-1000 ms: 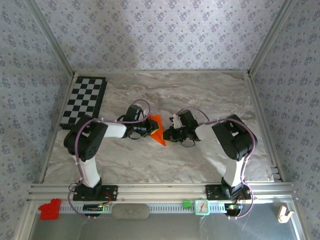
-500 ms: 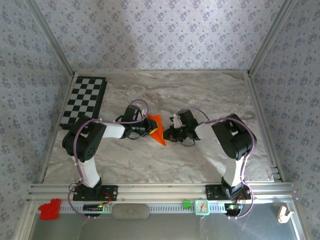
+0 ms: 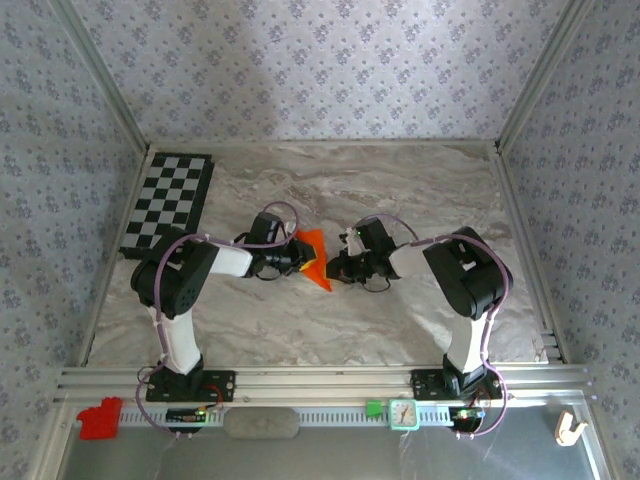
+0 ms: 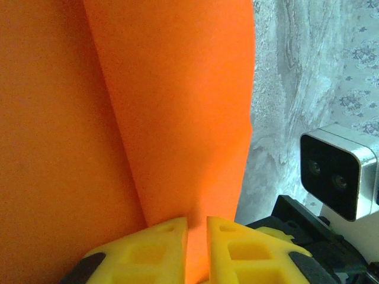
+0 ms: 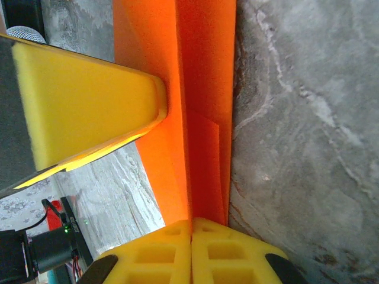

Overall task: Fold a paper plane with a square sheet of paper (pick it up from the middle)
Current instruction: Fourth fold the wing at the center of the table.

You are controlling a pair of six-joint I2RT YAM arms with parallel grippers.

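The orange sheet of paper (image 3: 314, 258) is folded into a narrow pointed shape and sits mid-table between both arms, its tip toward the front. My left gripper (image 3: 297, 254) is shut on its left side. In the left wrist view the yellow fingertips (image 4: 172, 231) pinch a flap of paper (image 4: 177, 106) in the thin gap at my left gripper (image 4: 196, 223). My right gripper (image 3: 333, 268) is shut on the right side. In the right wrist view my right gripper (image 5: 191, 225) clamps the centre crease of the paper (image 5: 204, 89), with the left gripper's yellow finger (image 5: 89, 112) pressed against the paper's far face.
A black-and-white checkerboard (image 3: 168, 203) lies at the back left of the marble table (image 3: 420, 190). A small red block (image 3: 99, 417) sits on the front rail at the left, with a green block (image 3: 374, 408) and a small clock (image 3: 403, 413) further right. Metal frame posts edge the table.
The left arm's elbow has shifted slightly. The paper and both grips on it stay where they were.
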